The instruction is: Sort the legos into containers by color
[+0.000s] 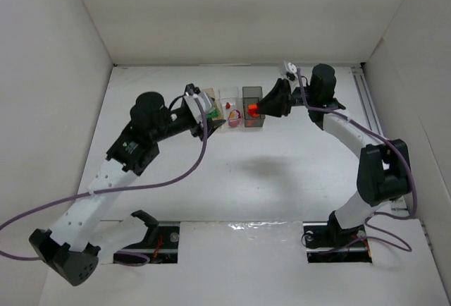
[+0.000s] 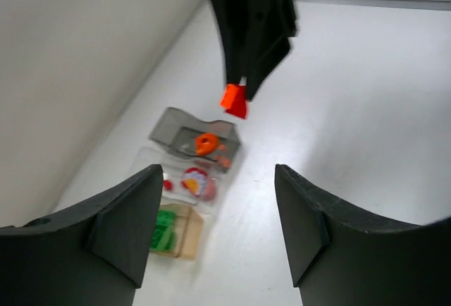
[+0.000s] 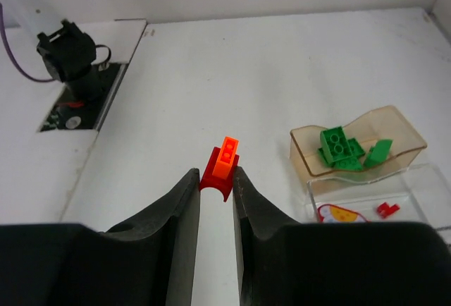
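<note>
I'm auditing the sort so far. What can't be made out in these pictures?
Top view: the left gripper covers most of the tan bin.
Left wrist: contents of the clear bin are blurred; a finger hides part of the tan bin.
Right wrist: grey bin out of frame; fingers hide the held brick base.

White table point(image 1: 282, 179), matte, carries a soft shadow point(image 1: 271, 167) near its middle. White panels enclose it: back wall point(image 1: 239, 10), left wall point(image 1: 42, 108), right wall point(image 1: 423, 66). A rail point(image 1: 368, 101) runs along the table's right edge. A white plate point(image 1: 239, 253) covers the near edge.
</note>
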Available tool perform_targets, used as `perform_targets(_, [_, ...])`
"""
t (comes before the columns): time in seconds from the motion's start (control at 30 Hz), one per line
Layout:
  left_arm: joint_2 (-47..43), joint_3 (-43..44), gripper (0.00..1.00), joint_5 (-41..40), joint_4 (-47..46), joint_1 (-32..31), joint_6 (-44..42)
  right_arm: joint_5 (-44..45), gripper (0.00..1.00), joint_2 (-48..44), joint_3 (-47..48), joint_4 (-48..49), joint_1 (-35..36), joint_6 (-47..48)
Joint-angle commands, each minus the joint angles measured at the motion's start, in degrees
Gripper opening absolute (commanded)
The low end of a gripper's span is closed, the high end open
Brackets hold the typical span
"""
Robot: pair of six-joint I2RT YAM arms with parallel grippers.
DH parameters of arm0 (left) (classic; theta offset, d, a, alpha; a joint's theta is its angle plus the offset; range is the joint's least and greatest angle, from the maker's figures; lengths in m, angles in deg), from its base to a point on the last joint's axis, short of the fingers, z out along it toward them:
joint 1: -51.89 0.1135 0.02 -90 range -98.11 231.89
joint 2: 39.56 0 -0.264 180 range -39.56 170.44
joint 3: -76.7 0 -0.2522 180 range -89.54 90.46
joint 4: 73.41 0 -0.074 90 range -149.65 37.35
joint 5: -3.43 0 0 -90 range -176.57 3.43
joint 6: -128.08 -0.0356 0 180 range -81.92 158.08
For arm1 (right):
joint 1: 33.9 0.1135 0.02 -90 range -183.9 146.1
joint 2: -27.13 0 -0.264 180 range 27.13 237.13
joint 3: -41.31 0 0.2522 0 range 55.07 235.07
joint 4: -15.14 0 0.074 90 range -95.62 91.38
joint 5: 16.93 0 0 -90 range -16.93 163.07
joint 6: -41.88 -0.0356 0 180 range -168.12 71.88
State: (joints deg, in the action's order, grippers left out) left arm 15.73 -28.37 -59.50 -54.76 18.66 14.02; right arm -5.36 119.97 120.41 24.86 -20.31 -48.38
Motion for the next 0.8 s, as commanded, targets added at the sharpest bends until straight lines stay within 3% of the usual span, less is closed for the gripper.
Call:
perform_targets(0.0, [6.2,8.8,0.6,23.9,11.6,3.4,4.1,-6.3,0.0,-2.8,1.5,0.8,1.2,12.1])
perform_targets(0.03, [10.3,10.6,0.58,30.8,14.7,5.2,4.1,-6.8,0.0,-2.8,2.4,0.8,2.1,12.1])
perform_targets(0.13, [18.0,16.6,0.53,38.6,19.9,7.6,3.3,-8.3,0.0,-2.8,3.3,0.8,3.3,12.6])
perform_targets(0.33, [22.1,18.6,0.37,34.0,21.1,7.6,0.2,-6.4,0.0,-2.2,4.0,0.8,5.5,13.2])
perform_targets(0.57, [20.2,15.6,0.36,30.9,17.0,7.6,0.4,1.3,0.0,-5.8,0.1,-1.3,8.2,20.9])
perform_targets(0.63, [19.5,15.0,0.36,29.9,16.4,7.6,0.4,3.1,0.0,-5.8,2.1,-11.4,8.2,26.8])
perform_targets(0.7, [19.5,15.0,0.37,29.2,15.9,7.6,0.4,5.6,0.0,-6.9,4.4,-22.5,8.9,42.8])
perform_targets(0.73, [19.5,15.0,0.37,28.1,15.9,7.6,0.4,8.8,0.0,-6.9,6.4,-37.2,9.9,50.0])
perform_targets(0.77, [19.5,15.0,0.37,28.1,15.3,7.6,0.4,10.0,0.0,-6.9,9.9,-43.6,11.4,56.9])
